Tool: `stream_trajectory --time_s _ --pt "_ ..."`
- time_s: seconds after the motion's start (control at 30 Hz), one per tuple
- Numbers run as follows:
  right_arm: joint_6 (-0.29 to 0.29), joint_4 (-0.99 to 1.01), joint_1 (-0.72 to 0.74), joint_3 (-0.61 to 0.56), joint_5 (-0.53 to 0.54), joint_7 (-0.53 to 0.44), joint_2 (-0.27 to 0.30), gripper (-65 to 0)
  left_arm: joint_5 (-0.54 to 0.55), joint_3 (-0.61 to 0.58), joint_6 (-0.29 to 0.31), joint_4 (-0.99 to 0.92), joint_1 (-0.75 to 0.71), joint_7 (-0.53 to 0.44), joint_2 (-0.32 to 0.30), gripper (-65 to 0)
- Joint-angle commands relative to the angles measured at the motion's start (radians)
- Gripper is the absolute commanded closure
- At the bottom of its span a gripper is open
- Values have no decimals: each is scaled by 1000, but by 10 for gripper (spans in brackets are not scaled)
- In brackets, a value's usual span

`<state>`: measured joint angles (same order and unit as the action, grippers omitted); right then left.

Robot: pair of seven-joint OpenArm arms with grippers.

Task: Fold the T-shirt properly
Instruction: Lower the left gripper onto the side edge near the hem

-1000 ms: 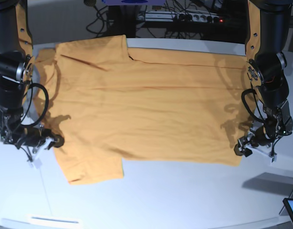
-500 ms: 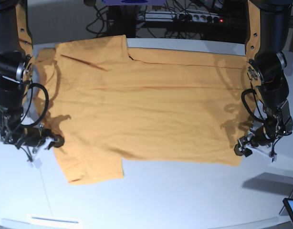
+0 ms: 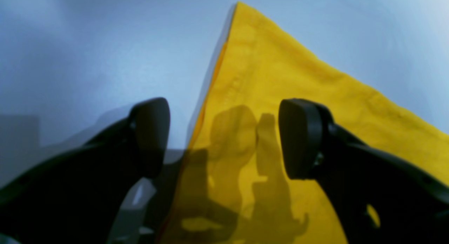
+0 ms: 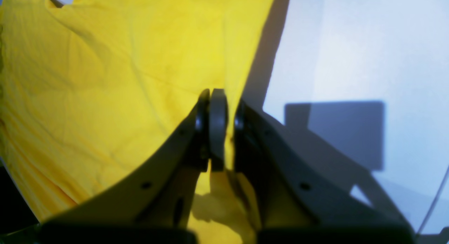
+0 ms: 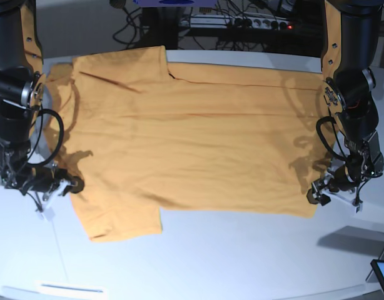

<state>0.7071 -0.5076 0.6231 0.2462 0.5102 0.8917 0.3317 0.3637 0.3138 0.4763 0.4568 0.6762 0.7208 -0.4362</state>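
Nothing has moved since the earlier frames. Spread flat on the table (image 5: 242,256) lies the shirt (image 5: 186,144). Left hand (image 5: 317,195) sits by a sleeve with fingers (image 3: 301,139) wide apart, empty. Right hand (image 5: 72,185) is pinched closed on the shirt's edge at a hem corner.

Base view high, overlooking whole table (image 5: 242,250), 2 wrist views close, low, sharing T-shirt (image 5: 179,137) edges
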Motion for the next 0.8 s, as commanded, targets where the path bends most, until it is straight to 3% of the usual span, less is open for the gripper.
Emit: stream_trajectory --time_s 0.0,0.67,0.77 --pt "-9 -4 13 -2 -37 34 8 -3 -39 -2 -26 -2 4 50 -5 -475" --pt "-9 -4 13 -2 -35 39 8 -3 -47 -11 -26 66 6 24 -10 -475" --pt "-9 -4 13 -2 -35 39 8 -3 -104 -40 -26 106 4 24 -5 -475"
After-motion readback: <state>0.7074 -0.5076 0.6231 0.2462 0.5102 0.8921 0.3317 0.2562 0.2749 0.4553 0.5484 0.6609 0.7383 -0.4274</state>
